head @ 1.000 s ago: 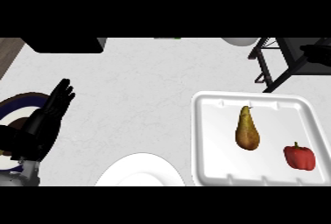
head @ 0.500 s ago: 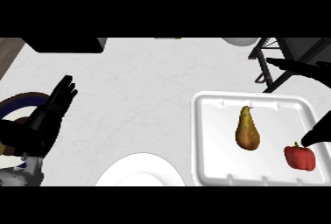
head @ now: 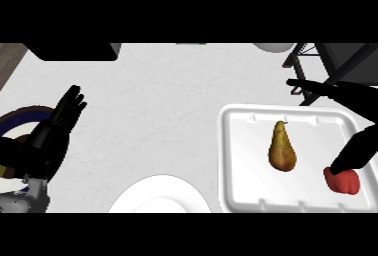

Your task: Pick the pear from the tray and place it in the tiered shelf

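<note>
Right hand (head: 347,95) hovering over tray (head: 240,150), fingers (head: 303,83) spread, holding nothing. Pear (head: 281,152) lying loose; looks light, smooth; judging the wide belly best.

Right hand (head: 354,125) advanced, seemingly over tray (head: 244,150).

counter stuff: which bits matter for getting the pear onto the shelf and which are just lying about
For the job: pear; tray; tiered shelf; right hand.

Lying about: red pepper; white plate; dark-rimmed plate; resting left hand.

Pear (head: 281,151) on white tray (head: 240,150)
</note>
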Robot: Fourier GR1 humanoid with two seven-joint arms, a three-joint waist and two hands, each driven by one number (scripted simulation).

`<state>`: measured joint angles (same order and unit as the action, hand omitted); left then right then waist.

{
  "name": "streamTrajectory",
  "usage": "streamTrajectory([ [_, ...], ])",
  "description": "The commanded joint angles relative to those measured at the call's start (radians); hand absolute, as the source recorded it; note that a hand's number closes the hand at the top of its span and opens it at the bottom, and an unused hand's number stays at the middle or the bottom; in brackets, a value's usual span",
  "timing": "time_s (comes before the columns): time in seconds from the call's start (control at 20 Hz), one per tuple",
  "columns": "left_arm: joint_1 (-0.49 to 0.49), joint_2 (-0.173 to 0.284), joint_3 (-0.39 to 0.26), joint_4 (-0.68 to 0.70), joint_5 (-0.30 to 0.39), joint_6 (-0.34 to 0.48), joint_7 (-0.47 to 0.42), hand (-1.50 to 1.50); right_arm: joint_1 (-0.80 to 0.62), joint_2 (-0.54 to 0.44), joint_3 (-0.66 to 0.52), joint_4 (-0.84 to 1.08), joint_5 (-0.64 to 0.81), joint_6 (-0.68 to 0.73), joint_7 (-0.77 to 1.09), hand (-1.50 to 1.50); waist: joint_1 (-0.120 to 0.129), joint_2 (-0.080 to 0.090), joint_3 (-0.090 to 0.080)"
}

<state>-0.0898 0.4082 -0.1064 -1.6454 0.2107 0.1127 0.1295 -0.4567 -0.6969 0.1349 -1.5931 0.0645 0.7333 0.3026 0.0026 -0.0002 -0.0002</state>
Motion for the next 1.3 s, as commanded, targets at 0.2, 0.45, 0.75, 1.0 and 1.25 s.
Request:
streamTrajectory([
  [0.2, -0.026, -0.046, 0.0, -0.016, -0.044, -0.011, 0.048, 0.0, -0.048, 0.065, 0.038, 0.001, 0.056, 0.109, 0.141, -1.5, 0.002, 0.0, 0.0],
  [0.45, 0.016, -0.048, 0.053, -0.047, -0.039, -0.043, 0.043, 0.0, -0.011, 0.063, 0.019, 0.002, 0.188, 0.117, 0.058, -1.5, 0.001, 0.0, 0.0],
  [0.75, 0.002, -0.077, 0.066, 0.025, -0.056, -0.073, -0.003, 0.0, 0.002, 0.065, 0.063, 0.01, 0.335, 0.113, 0.047, -1.5, 0.0, 0.001, 0.0],
  [1.0, 0.047, -0.084, 0.07, 0.005, -0.093, -0.101, -0.028, 0.0, 0.003, 0.142, 0.085, 0.074, 0.411, 0.109, 0.064, -1.5, 0.003, 0.001, 0.0],
  [1.25, 0.046, -0.093, 0.095, -0.07, -0.097, -0.12, 0.04, 0.0, 0.027, 0.132, 0.054, 0.113, 0.473, 0.129, -0.039, -1.5, 0.003, 0.0, 0.0],
])
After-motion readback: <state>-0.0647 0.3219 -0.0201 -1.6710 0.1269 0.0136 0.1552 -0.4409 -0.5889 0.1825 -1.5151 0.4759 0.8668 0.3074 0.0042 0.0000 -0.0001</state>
